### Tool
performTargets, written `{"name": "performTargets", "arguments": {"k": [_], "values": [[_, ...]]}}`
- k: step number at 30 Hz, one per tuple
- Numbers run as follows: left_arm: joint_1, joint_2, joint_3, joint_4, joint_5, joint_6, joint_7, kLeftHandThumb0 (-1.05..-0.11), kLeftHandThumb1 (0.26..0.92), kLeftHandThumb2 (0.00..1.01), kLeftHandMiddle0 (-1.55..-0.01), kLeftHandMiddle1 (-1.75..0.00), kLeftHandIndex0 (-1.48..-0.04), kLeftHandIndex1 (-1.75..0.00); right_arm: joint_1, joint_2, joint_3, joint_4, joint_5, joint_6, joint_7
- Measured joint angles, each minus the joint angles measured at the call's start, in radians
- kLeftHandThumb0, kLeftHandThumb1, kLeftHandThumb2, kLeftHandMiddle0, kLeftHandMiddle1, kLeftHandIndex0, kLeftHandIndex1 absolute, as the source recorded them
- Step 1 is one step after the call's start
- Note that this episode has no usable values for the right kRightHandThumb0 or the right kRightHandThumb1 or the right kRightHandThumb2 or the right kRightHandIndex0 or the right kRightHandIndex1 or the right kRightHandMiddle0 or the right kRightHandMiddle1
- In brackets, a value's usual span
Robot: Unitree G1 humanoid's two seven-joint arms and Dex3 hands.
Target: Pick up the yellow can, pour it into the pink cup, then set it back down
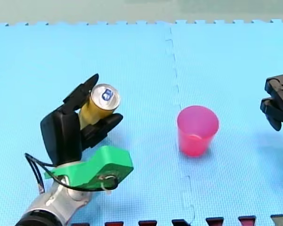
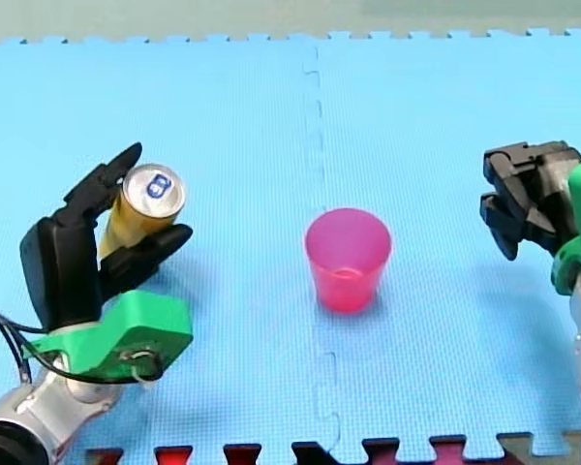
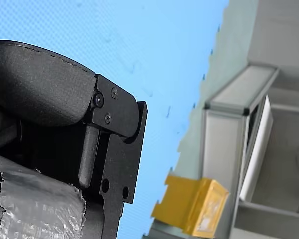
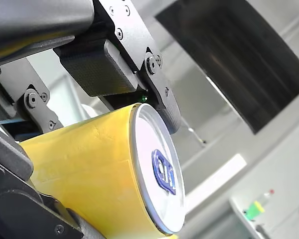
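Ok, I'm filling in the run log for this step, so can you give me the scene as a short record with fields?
can: yellow can, gripped, off to the cup's left, not over it
left hand: left hand closed around the can
cup: pink cup, upright on the blue mat, apart from the can
right hand: right hand at the mat's right side, holding nothing

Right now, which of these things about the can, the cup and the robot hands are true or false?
1. The left robot hand grips the can. True.
2. The cup lies on its side. False: it stands upright on the mat.
3. The right robot hand holds the cup. False: it holds nothing and is apart from the cup.
4. The cup stands between the two robot hands. True.
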Motion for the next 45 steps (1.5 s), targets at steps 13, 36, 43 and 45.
{"name": "performTargets", "arguments": {"k": [13,36,43,45], "values": [[0.042,-0.010,0.044,0.026,-0.025,-0.100,0.047,-0.343,0.743,0.00,-1.27,0.00,-1.21,0.00,0.002,-0.005,-0.001,0.000,0.001,0.005,0.000],[0.064,-0.098,0.255,0.043,-0.354,-0.250,-0.431,-0.311,0.788,0.01,-1.25,0.00,-1.17,0.00,0.002,-0.009,0.010,0.000,-0.008,0.022,-0.035],[0.055,-0.150,0.358,0.049,-0.511,-0.293,-0.661,-0.297,0.795,0.00,-1.26,0.00,-1.17,0.00,-0.003,-0.012,0.015,-0.001,-0.012,0.026,-0.039],[0.045,-0.158,0.382,0.047,-0.537,-0.302,-0.709,-0.297,0.796,0.00,-1.26,0.00,-1.17,0.00,-0.007,-0.014,0.017,-0.001,-0.014,0.030,-0.041]]}}
